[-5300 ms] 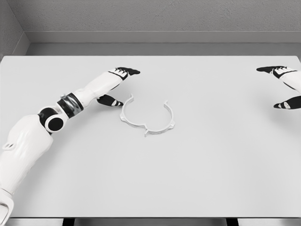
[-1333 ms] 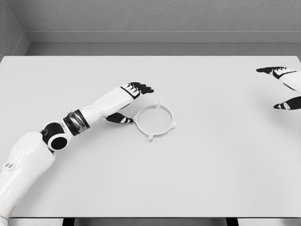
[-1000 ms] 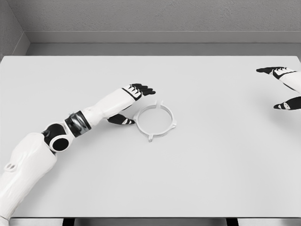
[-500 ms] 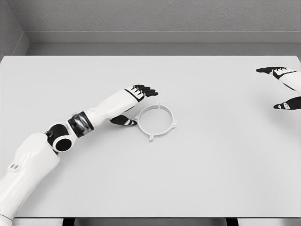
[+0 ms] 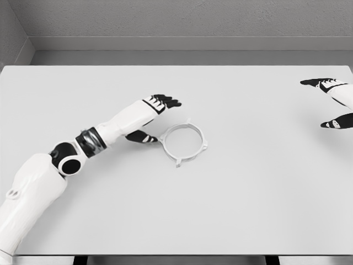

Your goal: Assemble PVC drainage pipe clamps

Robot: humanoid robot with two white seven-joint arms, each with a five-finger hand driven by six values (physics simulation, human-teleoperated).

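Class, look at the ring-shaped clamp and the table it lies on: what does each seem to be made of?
The clamp looks like white moulded plastic, matte: a thin, even band with small tabs sticking out. The table looks like a smooth, pale grey matte board, perhaps laminate; its flat, unmarked render leaves that open.

A closed white clamp ring (image 5: 184, 142) lies on the white worktop (image 5: 231, 210); the left hand (image 5: 151, 116) hovers just beside its left edge, fingers (image 5: 168, 101) spread, while the right hand (image 5: 333, 102) rests far right.

White arm shells, black joints, black fingers (image 5: 168, 101).
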